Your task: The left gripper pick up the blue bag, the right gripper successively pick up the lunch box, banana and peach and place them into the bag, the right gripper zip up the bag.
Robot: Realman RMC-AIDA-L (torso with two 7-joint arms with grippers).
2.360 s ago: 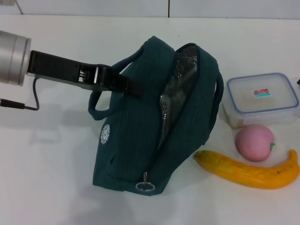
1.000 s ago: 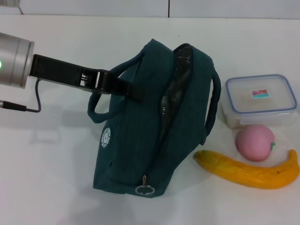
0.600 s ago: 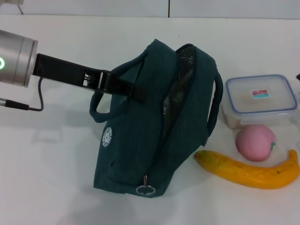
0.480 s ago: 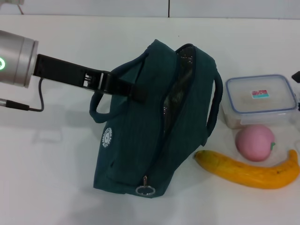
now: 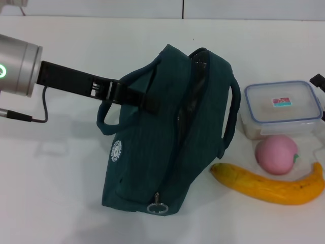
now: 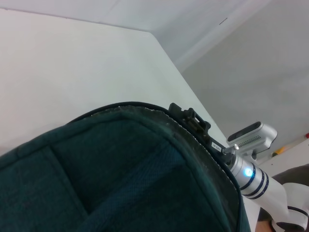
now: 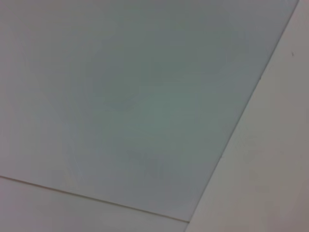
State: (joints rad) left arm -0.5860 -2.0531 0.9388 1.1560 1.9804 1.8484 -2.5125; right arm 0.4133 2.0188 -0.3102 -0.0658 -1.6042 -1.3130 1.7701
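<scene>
Since earlier: right tool (image 5: 317,80) still beside box (image 5: 283,109), fingers unclear. Left tool (image 5: 147,103) clamps bag (image 5: 167,137) handle; slip risk.

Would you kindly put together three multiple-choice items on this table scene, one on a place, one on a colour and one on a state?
1. Where does the peach lie?
A. Inside the blue bag
B. Between the lunch box and the banana
C. On the lunch box lid

2. What colour is the rim of the lunch box lid?
A. Blue
B. Red
C. Green

3. What state is the blue bag in?
A. Zipped shut
B. Lying flat with the banana on it
C. Unzipped along the top, held at a handle by the left gripper

Answers:
1 B: the peach sits on the table just in front of the box and behind the banana.
2 A: a blue line runs round the clear lid.
3 C: the zip gapes along the top, its ring pull at the near end, and the claw is closed on a handle.
</scene>
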